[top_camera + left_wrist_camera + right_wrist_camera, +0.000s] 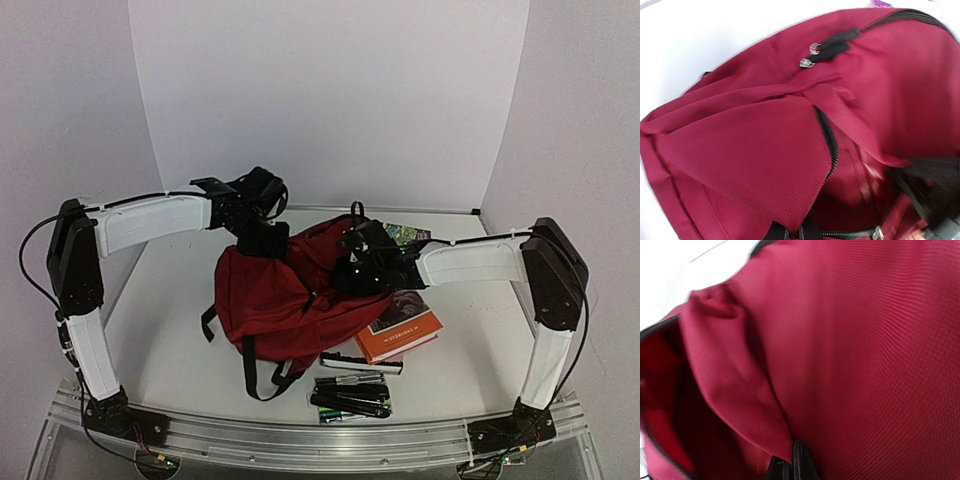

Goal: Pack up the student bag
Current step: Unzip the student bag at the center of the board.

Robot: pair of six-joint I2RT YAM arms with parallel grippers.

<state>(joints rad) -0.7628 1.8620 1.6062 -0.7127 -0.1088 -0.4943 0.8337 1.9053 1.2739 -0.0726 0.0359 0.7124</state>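
Observation:
The student bag [275, 300] is a dark-red backpack with black straps, lying in the middle of the table with its mouth gaping. My left gripper [262, 238] is at the bag's top left, shut on a flap of red fabric [740, 150] beside the open black zipper [829, 145]. Its fingertips [791, 231] barely show under the flap. At the bag's upper right edge my right gripper [352, 268] is shut on a fold of the bag's fabric [865, 340], pinched between its black fingers [800, 465]. The bag's dark inside shows in both wrist views.
An orange book [400, 333] lies to the right of the bag, under the right arm. Several dark markers [350, 395] and a thin black-and-white item [360, 362] lie near the front edge. Another printed item [405, 235] sits behind the bag. White walls enclose the table.

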